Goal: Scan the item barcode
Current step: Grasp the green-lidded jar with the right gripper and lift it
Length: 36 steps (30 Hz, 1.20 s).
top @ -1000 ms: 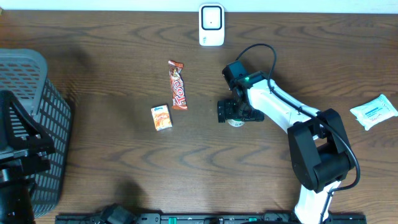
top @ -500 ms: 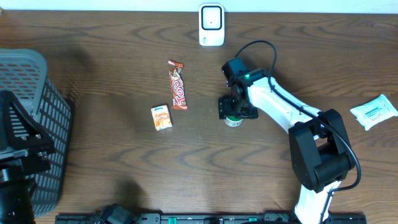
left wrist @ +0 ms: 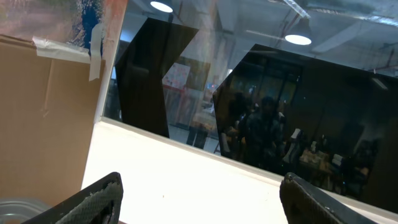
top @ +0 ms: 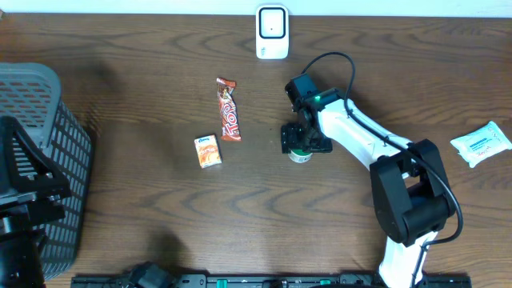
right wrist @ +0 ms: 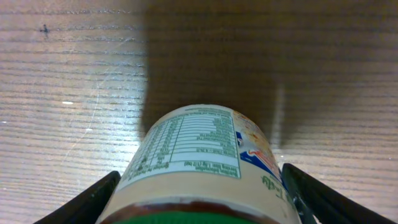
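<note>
1. Between the fingers [right wrist: 93,202] of the right gripper [top: 302,146], near the middle of the wooden table [top: 144,232], a green-lidded jar [right wrist: 199,155] is flanked on both sides. Whether the fingers are fully closed against its wall yet cannot be told. Whether the jar is already clear of the table cannot be told either.
2. The grip is being taken across a round, smooth wall near the lid end. If the squeeze is light or off-centre, the jar could be twisted or slipped out during the lift and left rolling on the table.
3. Only a printed text panel and part of a colourful picture are seen in the wrist view, and no barcode is visible. If the jar is carried without being turned, the wrong face could be presented to the white scanner [top: 272,32] at the back edge and no read would be obtained.
4. The scanner stands upright and looks light. It could be knocked over if the jar is brought in too close or too fast.
5. The chocolate bar [top: 229,110] and the small orange carton [top: 209,150] lie to the jar's left, well apart from it. They would be disturbed only if a wide swing were made that way.
6. The left gripper [left wrist: 200,198] is held wide open with nothing between its fingers, off by the grey basket [top: 40,160], so little interference is expected from it.
</note>
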Each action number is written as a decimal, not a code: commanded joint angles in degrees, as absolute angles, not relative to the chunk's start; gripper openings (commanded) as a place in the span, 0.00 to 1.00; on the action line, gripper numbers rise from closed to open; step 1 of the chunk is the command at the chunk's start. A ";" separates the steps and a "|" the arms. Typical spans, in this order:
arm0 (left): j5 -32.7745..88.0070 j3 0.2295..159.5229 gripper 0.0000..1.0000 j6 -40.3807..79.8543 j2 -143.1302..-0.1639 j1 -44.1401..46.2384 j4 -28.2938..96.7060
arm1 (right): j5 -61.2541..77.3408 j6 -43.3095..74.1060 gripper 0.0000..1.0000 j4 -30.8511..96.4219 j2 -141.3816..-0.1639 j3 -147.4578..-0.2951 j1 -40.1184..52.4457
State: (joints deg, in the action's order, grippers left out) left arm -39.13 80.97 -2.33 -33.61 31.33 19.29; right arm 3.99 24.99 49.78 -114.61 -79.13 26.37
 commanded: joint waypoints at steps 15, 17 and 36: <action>-39.05 80.73 0.81 -1.83 -33.04 31.31 19.20 | 4.60 24.60 0.57 52.18 -118.74 -81.01 25.87; -39.05 80.73 0.81 -1.83 -33.06 31.31 19.20 | 6.42 24.58 0.53 55.18 -118.74 -82.46 25.69; -39.05 80.73 0.81 -1.83 -33.06 31.31 19.22 | 33.23 17.43 0.52 88.55 -118.74 -105.10 23.57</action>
